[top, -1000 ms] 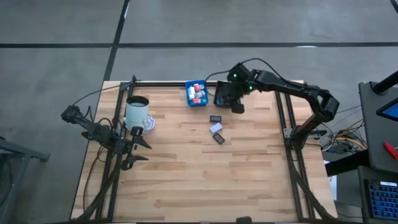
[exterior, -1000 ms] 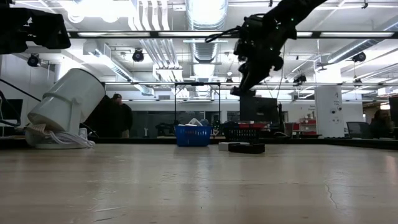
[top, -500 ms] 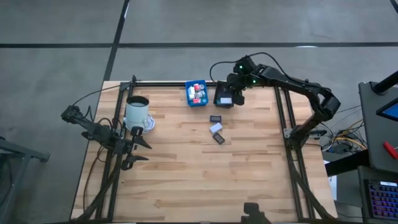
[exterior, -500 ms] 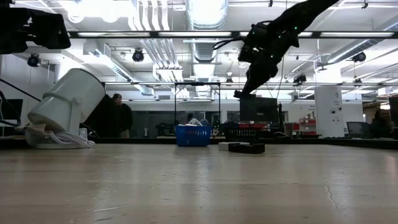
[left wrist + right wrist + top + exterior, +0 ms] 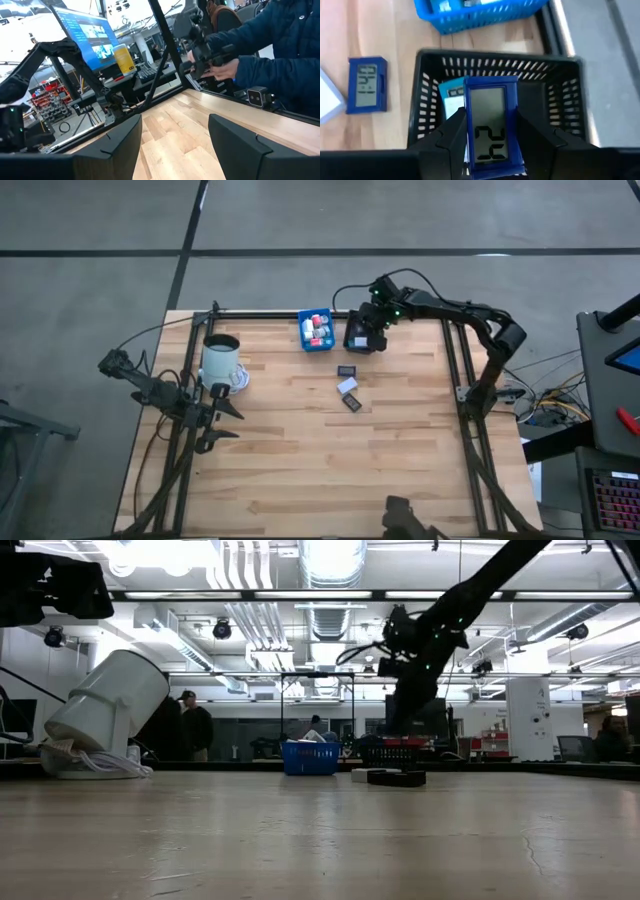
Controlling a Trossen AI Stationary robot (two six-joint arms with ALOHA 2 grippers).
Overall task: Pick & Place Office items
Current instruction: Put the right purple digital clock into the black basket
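Observation:
My right gripper (image 5: 490,127) is shut on a small blue-framed display (image 5: 490,125) that reads 24. It hangs over the black bin (image 5: 422,117) at the table's far edge (image 5: 362,338), low above that bin in the low view (image 5: 398,725). A teal-and-white piece (image 5: 451,92) lies inside the bin. A second blue display (image 5: 366,84) and a white piece (image 5: 327,105) lie flat on the wood. Three loose pieces (image 5: 348,385) show in the high view. My left gripper (image 5: 175,145) is open and waits at the table's left side (image 5: 228,413). My right gripper pinches the blue display by its two side edges (image 5: 469,131) between both fingers (image 5: 451,137). The fingers come from above, pointing down. The display is lifted clear, upright with its screen toward the wrist camera, over the opening of the black bin.
A blue bin (image 5: 317,330) with several small pieces stands just left of the black bin (image 5: 352,340). A white lamp-like device stands beside its cord near my left arm. A person in a blue jacket (image 5: 280,45) handles a device beyond the table. Bare wood (image 5: 330,470) lies toward the near edge.
My right gripper, still shut on the display, has moved toward the table's far edge and a little left, over the black bin, and has come down toward it. The pieces on the wood have stayed put.

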